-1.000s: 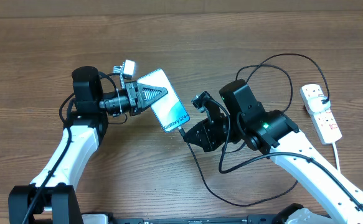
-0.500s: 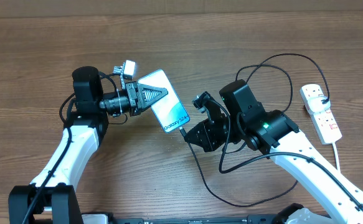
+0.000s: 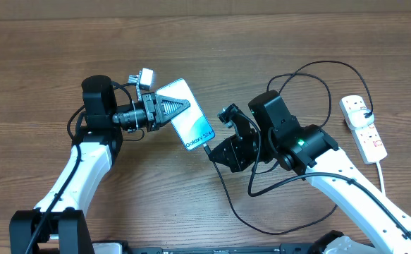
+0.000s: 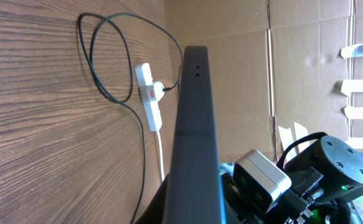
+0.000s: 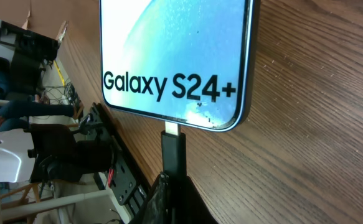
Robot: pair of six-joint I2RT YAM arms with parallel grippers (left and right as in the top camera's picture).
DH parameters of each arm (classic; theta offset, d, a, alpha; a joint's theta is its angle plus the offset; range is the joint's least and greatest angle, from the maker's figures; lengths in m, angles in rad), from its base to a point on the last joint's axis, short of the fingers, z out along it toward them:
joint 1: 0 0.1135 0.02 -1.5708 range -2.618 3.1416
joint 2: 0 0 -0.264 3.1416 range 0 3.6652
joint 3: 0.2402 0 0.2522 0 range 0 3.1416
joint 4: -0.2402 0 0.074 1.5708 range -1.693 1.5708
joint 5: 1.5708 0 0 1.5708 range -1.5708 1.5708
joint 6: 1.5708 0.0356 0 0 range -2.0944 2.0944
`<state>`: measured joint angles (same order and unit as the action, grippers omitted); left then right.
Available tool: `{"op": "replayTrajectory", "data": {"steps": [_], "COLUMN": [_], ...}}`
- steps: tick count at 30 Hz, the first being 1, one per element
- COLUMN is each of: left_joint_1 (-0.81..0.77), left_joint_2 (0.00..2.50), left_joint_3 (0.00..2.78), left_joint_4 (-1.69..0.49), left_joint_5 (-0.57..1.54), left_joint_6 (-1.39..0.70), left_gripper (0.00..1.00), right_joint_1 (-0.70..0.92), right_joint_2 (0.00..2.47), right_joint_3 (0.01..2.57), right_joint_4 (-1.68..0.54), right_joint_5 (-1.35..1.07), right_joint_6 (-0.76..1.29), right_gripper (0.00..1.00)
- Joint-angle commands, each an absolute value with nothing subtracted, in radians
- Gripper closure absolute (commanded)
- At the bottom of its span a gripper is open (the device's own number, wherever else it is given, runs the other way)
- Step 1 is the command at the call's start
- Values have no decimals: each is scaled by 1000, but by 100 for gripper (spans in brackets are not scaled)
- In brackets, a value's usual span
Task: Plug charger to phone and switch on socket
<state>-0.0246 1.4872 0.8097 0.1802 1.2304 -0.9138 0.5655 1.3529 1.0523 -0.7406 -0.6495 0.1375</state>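
Observation:
The phone [image 3: 188, 116] is held up above the table's middle, light blue screen up, "Galaxy S24+" text at its lower right end. My left gripper [image 3: 180, 106] is shut on the phone's upper left part; in the left wrist view the phone's dark edge [image 4: 195, 124] fills the middle. My right gripper [image 3: 218, 152] is shut on the charger's black connector tip [image 5: 173, 152], whose metal end touches the phone's port edge [image 5: 175, 62]. The black charger cable [image 3: 318, 67] loops back to the white socket [image 3: 362, 127], also in the left wrist view [image 4: 149, 93].
The socket's white cord [image 3: 383, 173] runs toward the front right edge. Slack charger cable [image 3: 261, 226] loops over the wood near the front. Cardboard walls [image 4: 293, 62] stand behind the table.

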Motion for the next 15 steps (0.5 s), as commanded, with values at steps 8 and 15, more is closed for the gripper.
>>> {"op": "replayTrajectory", "data": {"steps": [8,15], "left_joint_1": [-33,-33], "left_joint_2": [1486,1486], "left_joint_3": [820,820], "left_joint_4": [183,183], "left_joint_5": [1267,1235], "left_joint_6": [-867,-860], "left_gripper": [96,96], "right_joint_1": [567,567], "right_joint_2": [1340,1340], "right_joint_3": [1067,1067], "right_joint_4": [-727,-727], "right_joint_5": [-653,-656], "right_joint_6": [130,130], "right_gripper": [96,96]}}
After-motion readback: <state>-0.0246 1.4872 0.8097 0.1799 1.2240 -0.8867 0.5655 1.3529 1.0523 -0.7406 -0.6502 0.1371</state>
